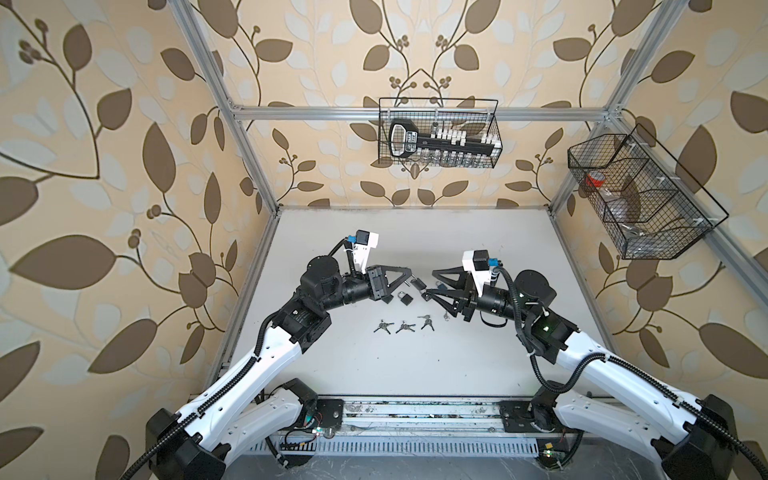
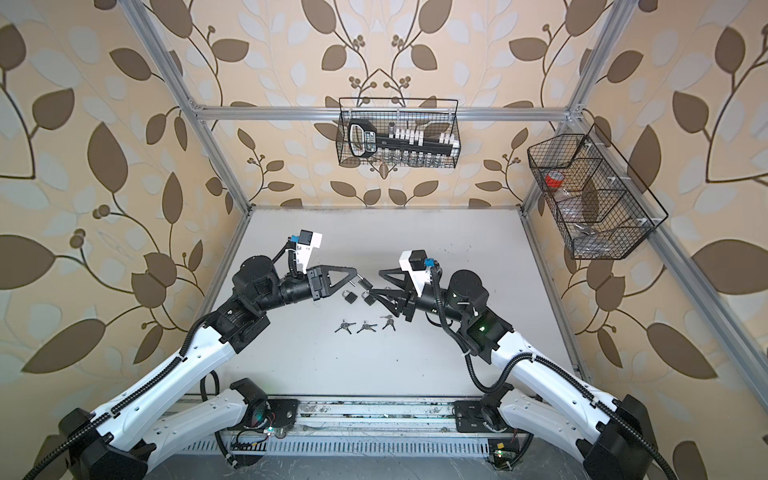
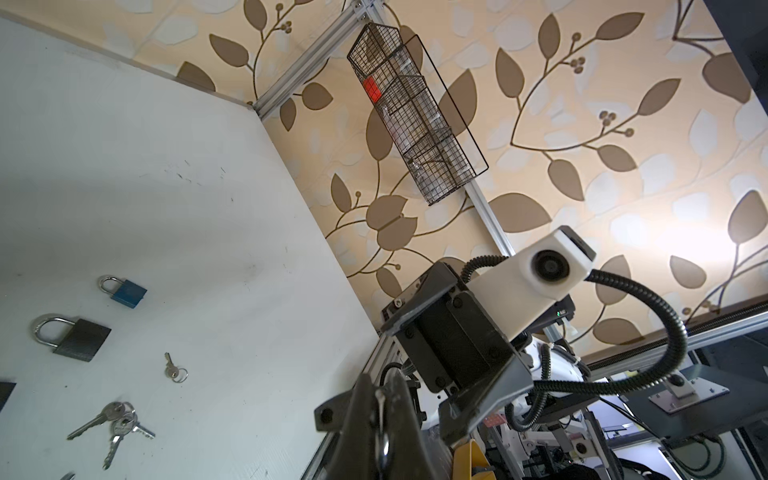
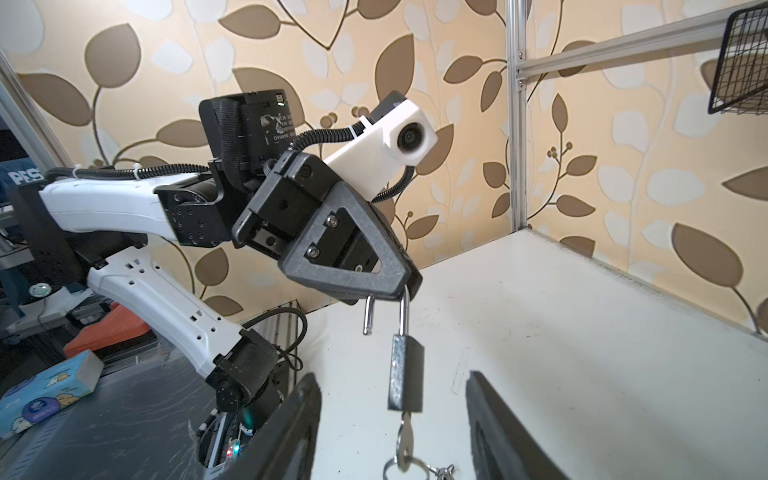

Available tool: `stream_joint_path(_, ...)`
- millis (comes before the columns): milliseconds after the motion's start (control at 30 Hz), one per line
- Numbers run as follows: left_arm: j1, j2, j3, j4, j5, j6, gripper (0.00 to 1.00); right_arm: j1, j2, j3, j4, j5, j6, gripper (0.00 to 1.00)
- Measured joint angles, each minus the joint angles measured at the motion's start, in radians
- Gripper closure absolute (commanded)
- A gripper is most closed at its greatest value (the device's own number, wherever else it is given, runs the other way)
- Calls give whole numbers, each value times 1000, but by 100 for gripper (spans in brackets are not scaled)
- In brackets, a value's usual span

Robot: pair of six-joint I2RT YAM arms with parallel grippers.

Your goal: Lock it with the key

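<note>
My left gripper [image 1: 411, 277] [image 4: 401, 289] is shut on the steel shackle [image 3: 381, 440] of a dark padlock [image 4: 406, 374] [image 1: 419, 285], which hangs above the table. The shackle is open, with one leg free of the body. A key [image 4: 405, 440] on a ring sticks out of the bottom of the padlock body. My right gripper [image 4: 392, 378] [image 1: 428, 285] is open. Its fingers [image 4: 307, 399] stand on either side of the padlock and key without touching them.
On the white table lie three black padlocks [image 1: 405, 297] [image 3: 77, 338], a blue padlock [image 1: 441, 286] [image 3: 126, 291], three key bunches [image 1: 405, 327] [image 3: 118, 419] and a single key [image 3: 170, 368]. Wire baskets hang on the back wall [image 1: 440, 133] and the right wall [image 1: 640, 195].
</note>
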Motion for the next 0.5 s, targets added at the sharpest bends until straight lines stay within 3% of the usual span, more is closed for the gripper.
stream_joint_path(267,-2,0,0,34,-1,-25,100,37,86,39,-48,31,-60,64)
stream_joint_path(500,-2,1,0,39,-1,-26,100,37,99,43,-60,31,-60,68)
